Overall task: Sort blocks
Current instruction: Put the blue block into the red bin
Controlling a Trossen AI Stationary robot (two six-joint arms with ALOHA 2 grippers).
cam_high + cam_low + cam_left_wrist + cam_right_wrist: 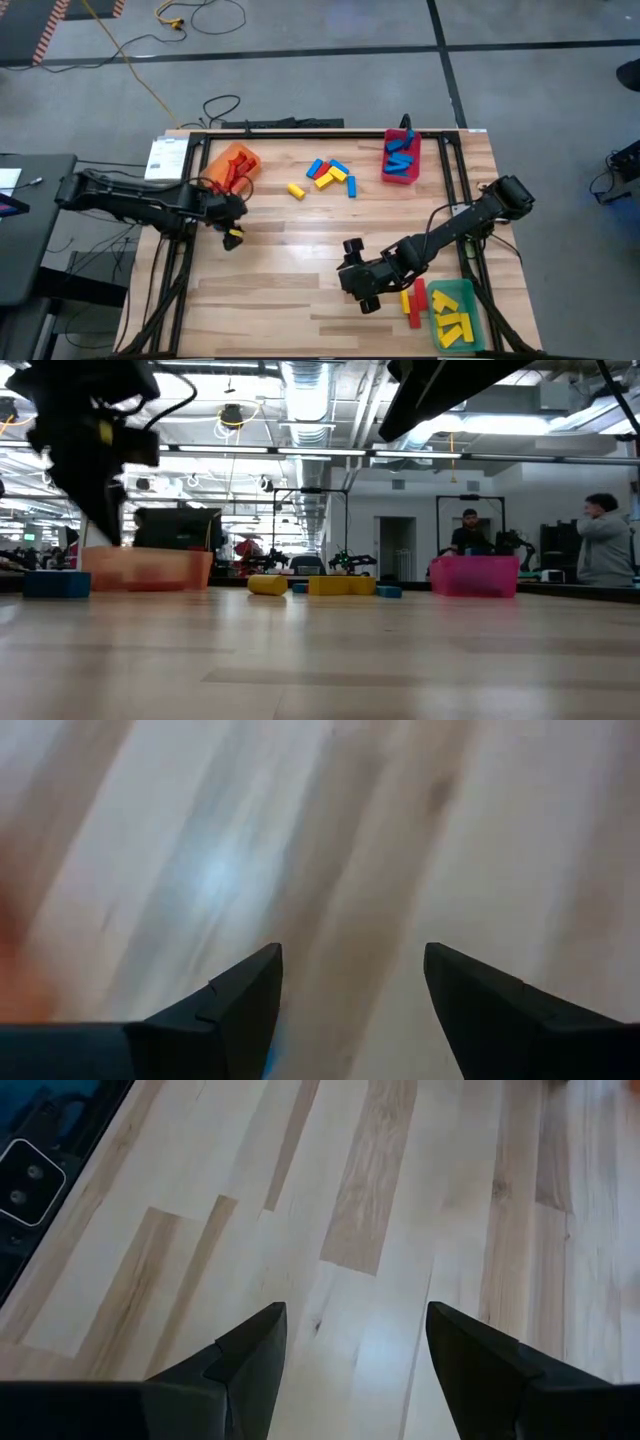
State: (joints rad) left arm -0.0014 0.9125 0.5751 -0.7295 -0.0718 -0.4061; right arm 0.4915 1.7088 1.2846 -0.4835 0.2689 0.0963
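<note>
Wooden desk (300, 280) on a grey shop floor; we are seeing people in the room behind it in the low view.

We are running both pincers wide and empty. Left pincer (232, 222) is hovering at the left side, just beside the orange bin (236, 160), which is holding red blocks (232, 172). Its wrist view is showing bare wood between the fingers (245, 1005), plus a blue sliver by one finger that we cannot identify. Right pincer (356, 270) is hanging over the near-centre of the desk, nothing between its fingers (250, 1360).

Loose blocks (328, 175) are sitting in a mixed blue, red and yellow cluster at far centre, with one yellow block (296, 190) just to its left. Blue blocks (400, 155) are lying in the red bin (402, 176) at far right. Yellow blocks (452, 322) are filling the green bin (470, 300) at near right; two red blocks (419, 294) and a yellow one (408, 303) are lying just beside it, outside.

Risks we are judging:
- cluster blocks are touching, so one closing could be grabbing two colours or knocking neighbours away
- right arm swinging back could be sweeping the three strays off the near edge
- both arms reaching for the cluster together could be colliding.
</note>
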